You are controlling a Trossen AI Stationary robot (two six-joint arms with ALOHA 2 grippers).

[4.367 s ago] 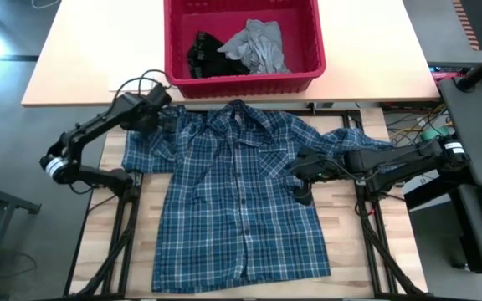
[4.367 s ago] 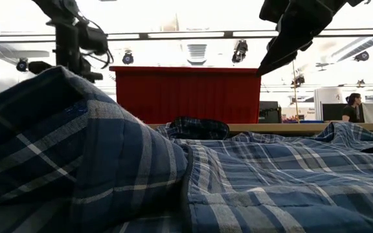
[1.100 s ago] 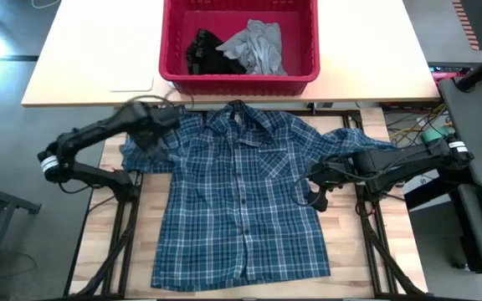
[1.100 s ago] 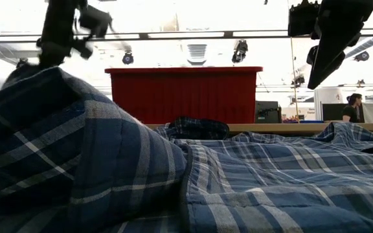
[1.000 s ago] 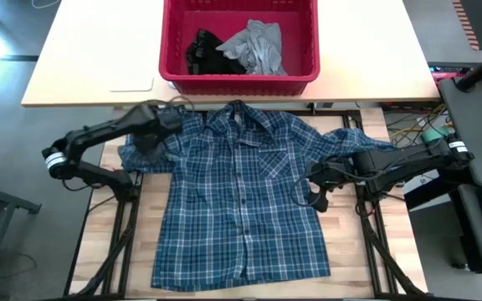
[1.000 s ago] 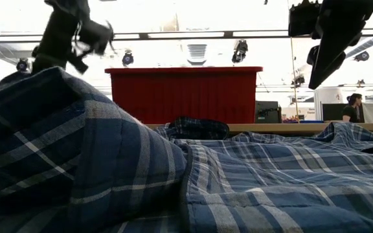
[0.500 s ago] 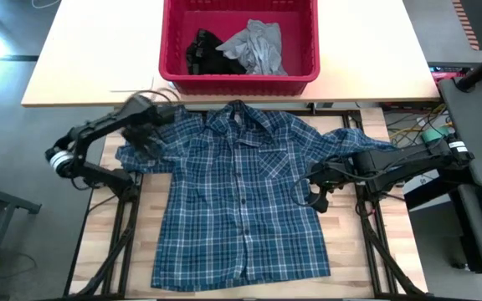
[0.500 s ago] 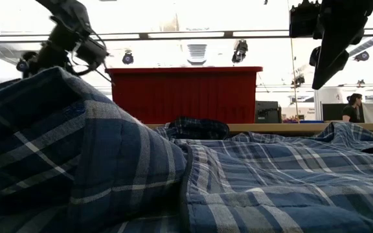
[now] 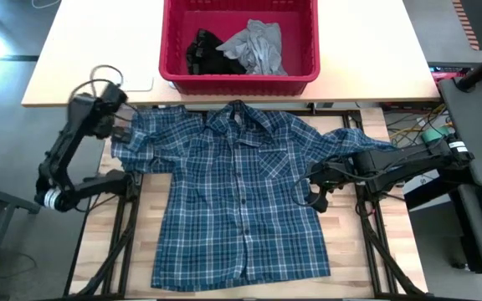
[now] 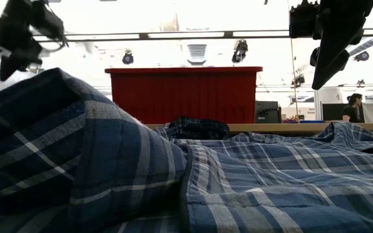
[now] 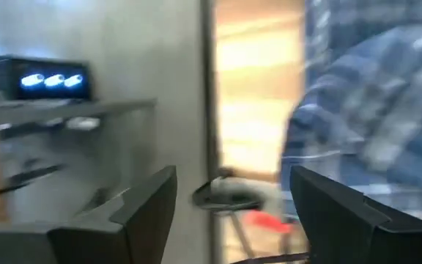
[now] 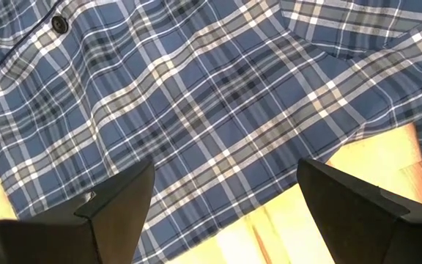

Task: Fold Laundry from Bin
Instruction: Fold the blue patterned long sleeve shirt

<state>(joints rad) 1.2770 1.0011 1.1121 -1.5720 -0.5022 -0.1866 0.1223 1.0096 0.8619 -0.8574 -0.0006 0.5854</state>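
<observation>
The blue-and-white plaid shirt point(image 9: 241, 192) lies spread flat on the wooden table, buttoned front up, collar toward the red bin point(image 9: 239, 79). In the bin lie a grey T-shirt point(image 9: 258, 46) and a black garment point(image 9: 199, 52). My left gripper point(image 9: 115, 121) hangs open in the air at the table's far left corner, just off the shirt's left sleeve point(image 9: 136, 138), with nothing between its fingers point(image 11: 145, 213). My right gripper point(image 9: 312, 191) hovers open above the shirt's right side point(image 12: 196, 95), near the armpit.
The bin stands on a second, pale table point(image 9: 82, 58) beyond the far edge. Bare wood point(image 9: 350, 251) shows to the right and left of the shirt's body. In the low view the near end of the shirt bulges up point(image 10: 76, 149). A person point(image 10: 353, 107) sits far off in the room.
My left gripper has come off the shirt's left sleeve, swinging up and toward the table's left edge and rolling as it went. The sleeve has ended a little farther left and lies on the table. My right gripper has moved sideways and a little lower.
</observation>
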